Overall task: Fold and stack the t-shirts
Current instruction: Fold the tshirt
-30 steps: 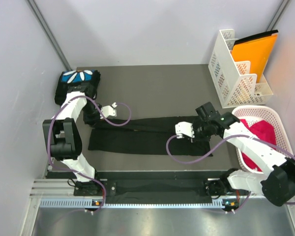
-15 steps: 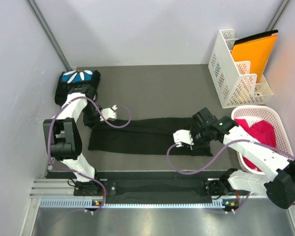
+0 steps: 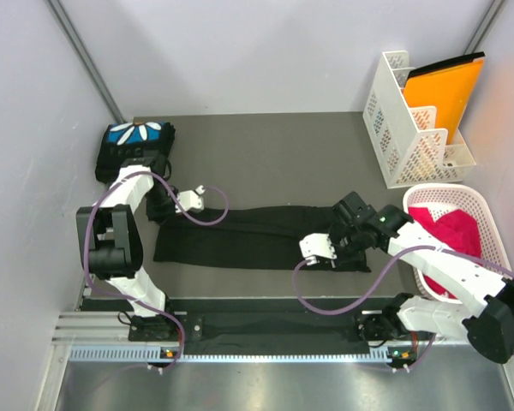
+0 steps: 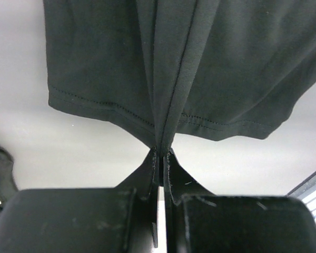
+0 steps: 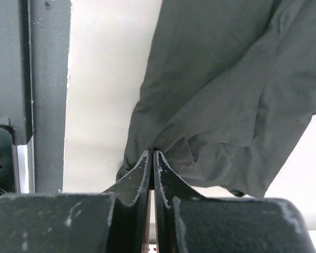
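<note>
One black t-shirt (image 3: 240,235) lies stretched as a long, narrow band across the middle of the table. My left gripper (image 3: 160,208) is at its left end, shut on a fold of the cloth (image 4: 161,153) near the stitched hem (image 4: 200,121). At the right end, my right gripper (image 3: 349,250) is shut on a bunched edge of the same shirt (image 5: 226,95), pinched at its tips (image 5: 151,155). A second t-shirt (image 3: 135,135), folded with a blue print and white petals facing up, lies at the back left corner.
A white file rack (image 3: 407,128) with an orange folder (image 3: 445,90) stands at the back right. A white basket (image 3: 450,190) holding red cloth (image 3: 452,231) sits at the right edge. A dark rail (image 3: 265,325) runs along the near edge, and grey walls close in the left side and the back.
My right gripper has moved toward the near edge, pulling the shirt's right end with it. The left gripper has barely shifted.
</note>
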Robot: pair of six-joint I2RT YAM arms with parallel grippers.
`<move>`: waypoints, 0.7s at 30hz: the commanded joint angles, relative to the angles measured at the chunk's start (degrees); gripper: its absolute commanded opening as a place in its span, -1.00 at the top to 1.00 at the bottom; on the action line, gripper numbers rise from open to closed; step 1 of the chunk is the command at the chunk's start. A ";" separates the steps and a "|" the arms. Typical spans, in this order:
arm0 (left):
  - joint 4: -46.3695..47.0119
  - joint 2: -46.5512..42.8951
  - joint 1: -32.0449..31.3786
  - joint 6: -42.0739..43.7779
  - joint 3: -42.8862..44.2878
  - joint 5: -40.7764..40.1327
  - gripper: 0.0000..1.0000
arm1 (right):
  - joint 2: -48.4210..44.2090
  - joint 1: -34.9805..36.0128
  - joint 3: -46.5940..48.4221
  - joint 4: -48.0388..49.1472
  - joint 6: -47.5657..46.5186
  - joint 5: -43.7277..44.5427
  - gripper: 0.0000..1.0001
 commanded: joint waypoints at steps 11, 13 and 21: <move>1.95 -0.72 -0.46 -0.84 -0.34 -0.78 1.00 | 0.02 3.95 2.19 -2.60 -1.80 -4.35 1.00; 1.95 -0.55 -0.46 -0.93 -0.34 -0.43 1.00 | 0.11 4.30 2.28 -2.87 -1.71 -4.44 1.00; 2.39 -0.28 -0.81 -1.28 -0.42 -1.48 0.81 | 0.20 4.66 1.67 -2.87 -2.68 -5.15 0.68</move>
